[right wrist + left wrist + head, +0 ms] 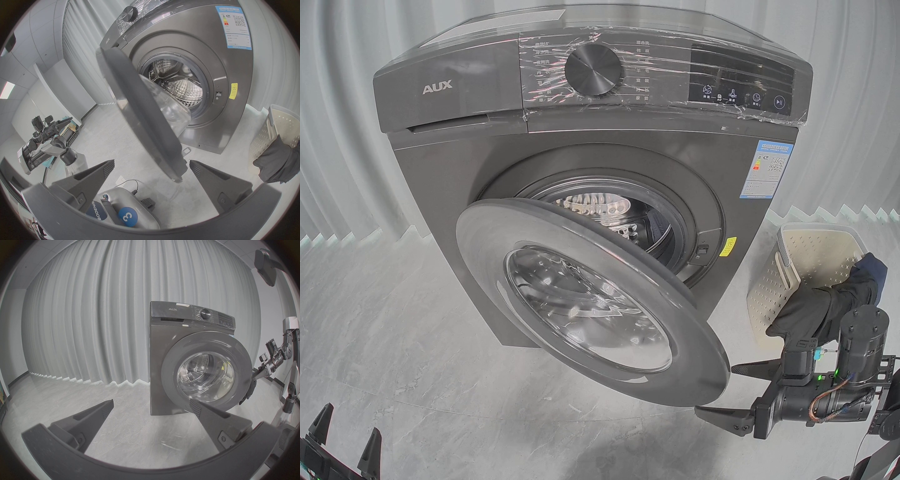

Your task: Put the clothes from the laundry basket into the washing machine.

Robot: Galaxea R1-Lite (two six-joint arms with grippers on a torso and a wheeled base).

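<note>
Your right pincer point(717, 390) gapes empty; pinch the soft, likely light dark clothes point(812, 312) where they drape over the laundry basket point(819, 250).

The open door point(594, 300) partly covers the drum opening point(619, 215), free past its edge.

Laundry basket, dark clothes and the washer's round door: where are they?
laundry basket point(819, 257), head view, holed inner wall.
dark clothes point(811, 312), head view, fold draped over the rim.
round door point(587, 306), head view, glass middle.
</note>
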